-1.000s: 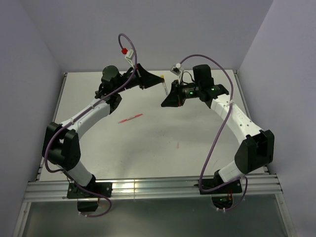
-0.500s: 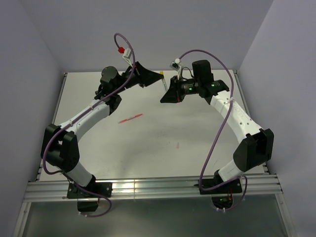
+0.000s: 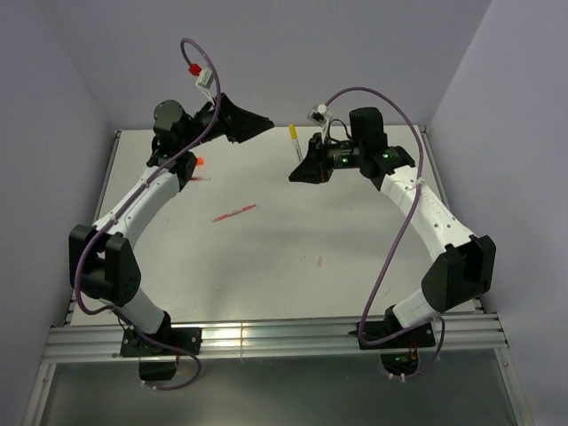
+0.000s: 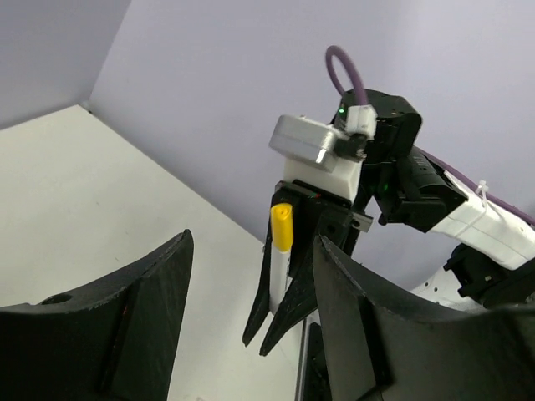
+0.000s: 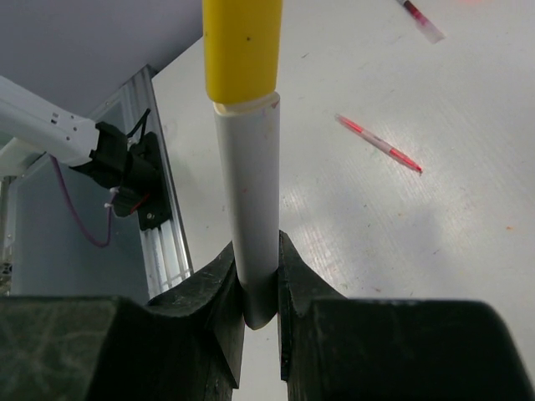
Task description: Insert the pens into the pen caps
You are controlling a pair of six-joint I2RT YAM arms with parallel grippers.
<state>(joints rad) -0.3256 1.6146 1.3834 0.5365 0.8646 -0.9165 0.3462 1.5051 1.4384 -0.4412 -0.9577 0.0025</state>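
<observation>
A robotics lab test cell: a bare white bench (image 3: 266, 266) boxed in by plain lilac partition walls (image 3: 355, 44). A left robot arm (image 3: 146, 191) and a right robot arm (image 3: 428, 211), white and black, are bolted to a slotted aluminium rail (image 3: 284, 335) at the near edge, trailing purple cables (image 3: 383, 264).

Soft overhead light keeps the matte white worktop (image 3: 284, 257) bright, with faint, soft-edged shadows and a glare patch on the ribbed aluminium rail (image 3: 226, 334) at its near edge. The yellow-capped white stick pen (image 5: 251, 209) is crisp in the right wrist view.

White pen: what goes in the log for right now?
right hand: shut on white pen | yellow cap: on pen end | left hand: open, empty | red pen: lying on table
</observation>
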